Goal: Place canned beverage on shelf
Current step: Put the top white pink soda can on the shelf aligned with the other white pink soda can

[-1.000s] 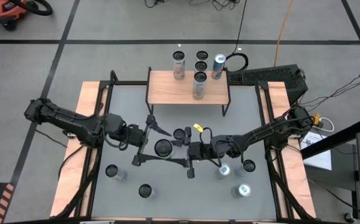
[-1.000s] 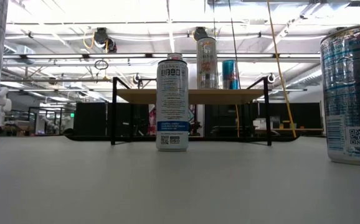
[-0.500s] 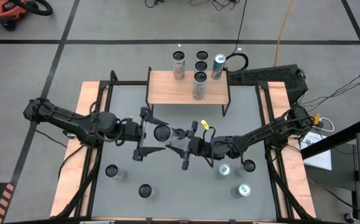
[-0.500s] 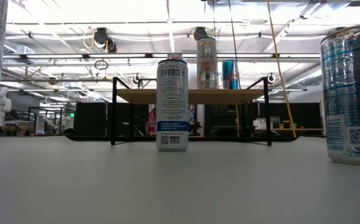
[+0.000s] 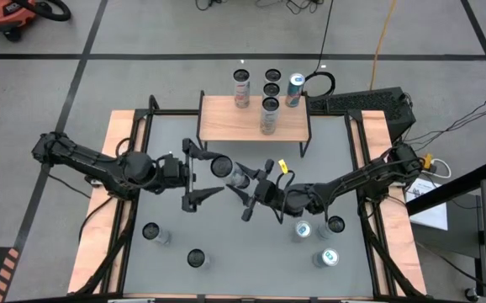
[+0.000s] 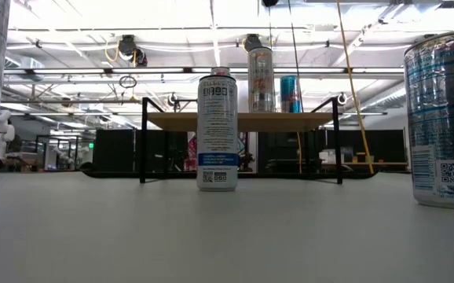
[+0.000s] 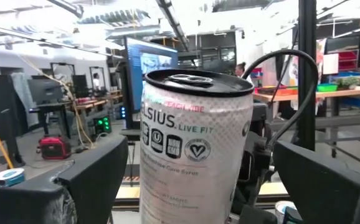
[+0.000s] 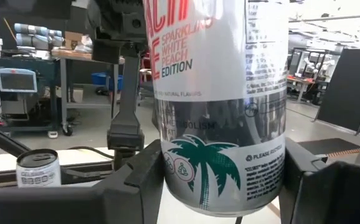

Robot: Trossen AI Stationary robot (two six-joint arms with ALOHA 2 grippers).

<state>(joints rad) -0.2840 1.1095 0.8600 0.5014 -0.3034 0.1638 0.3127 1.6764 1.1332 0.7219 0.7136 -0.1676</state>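
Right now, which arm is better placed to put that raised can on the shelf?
The right. The right gripper is shut on the Celsius can, lifted mid-table just short of the shelf. The left gripper flanks the can with fingers wide open, holding nothing.

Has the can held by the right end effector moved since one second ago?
Yes. In the high view the can has shifted toward the shelf, held in the right end effector.

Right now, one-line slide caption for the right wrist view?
Right gripper holds a Celsius can aloft, facing the open left gripper.
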